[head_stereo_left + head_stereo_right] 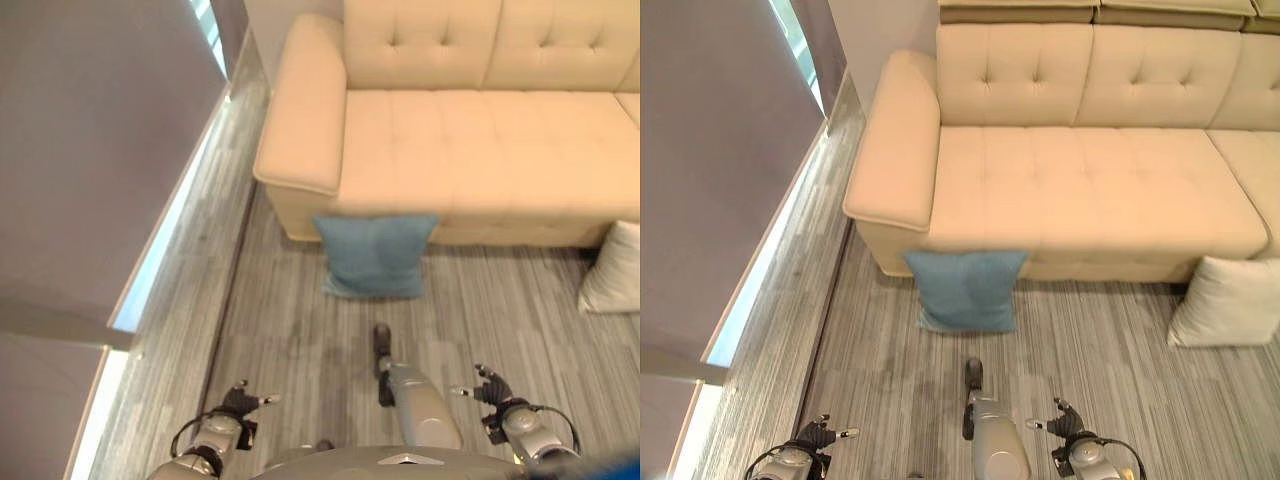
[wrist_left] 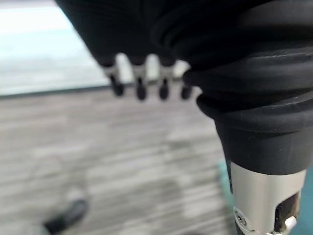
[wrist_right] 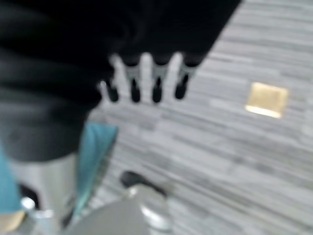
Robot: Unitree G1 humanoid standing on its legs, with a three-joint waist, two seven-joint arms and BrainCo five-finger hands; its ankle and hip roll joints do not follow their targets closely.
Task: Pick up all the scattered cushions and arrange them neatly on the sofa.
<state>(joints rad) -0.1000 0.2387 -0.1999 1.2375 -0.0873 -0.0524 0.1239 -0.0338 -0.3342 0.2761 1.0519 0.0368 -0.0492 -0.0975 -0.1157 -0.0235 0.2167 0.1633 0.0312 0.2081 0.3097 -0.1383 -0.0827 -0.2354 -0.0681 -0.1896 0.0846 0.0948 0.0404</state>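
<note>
Cushions remain on the floor: blue cushion point(image 1: 968, 288) leans against the sofa point(image 1: 1090, 170) front, white cushion point(image 1: 1225, 302) lies farther right. My left hand point(image 1: 238, 401) and right hand point(image 1: 490, 388) hang relaxed, empty; nothing is placed yet.

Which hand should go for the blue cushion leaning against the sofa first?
Neither has a clear edge: the blue cushion stands nearly centred ahead, between the left hand and right hand, both open and empty. The white cushion favours the right, so probably the left.
</note>
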